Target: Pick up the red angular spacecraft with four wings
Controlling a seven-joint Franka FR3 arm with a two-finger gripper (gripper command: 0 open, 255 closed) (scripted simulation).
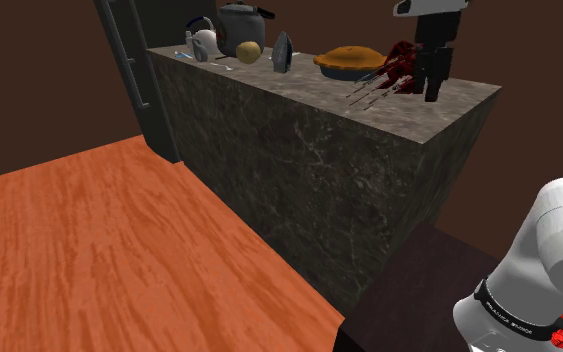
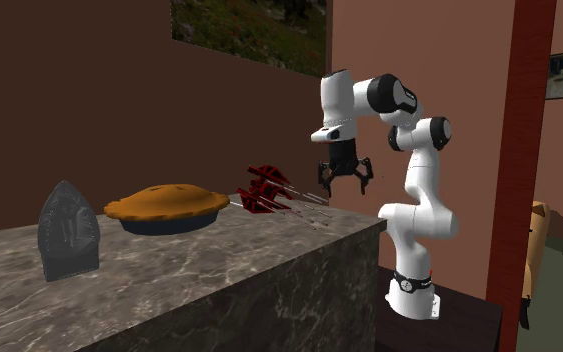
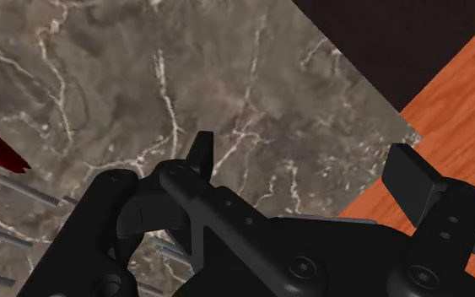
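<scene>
dark red and spiky, the spacecraft (image 1: 393,66) lies on the grey marble surface (image 1: 299,110), near the end closest to the arm (image 2: 414,150) and just beside a brown pie (image 1: 347,62) in a dark dish. thin grey rods stick out of it toward the surface's near edge in the shoulder view. the jaws are released, spread wide with nothing between them. they hang over the surface just beside the spacecraft, on the shoulder view's right of it, not touching it. in the wrist view the two black fingers (image 3: 412,179) stand well apart over bare marble, and a red wing tip of the spacecraft and a few of its grey rods show off to one side, outside the gap. farther along the surface, past the pie, a grey iron (image 2: 67,230) stands upright on its heel, then come a yellowish ball (image 1: 248,51), a dark kettle (image 1: 244,20) and a small white pot (image 1: 204,43). below the surface lies an orange, wood-grained floor (image 1: 89,250).
</scene>
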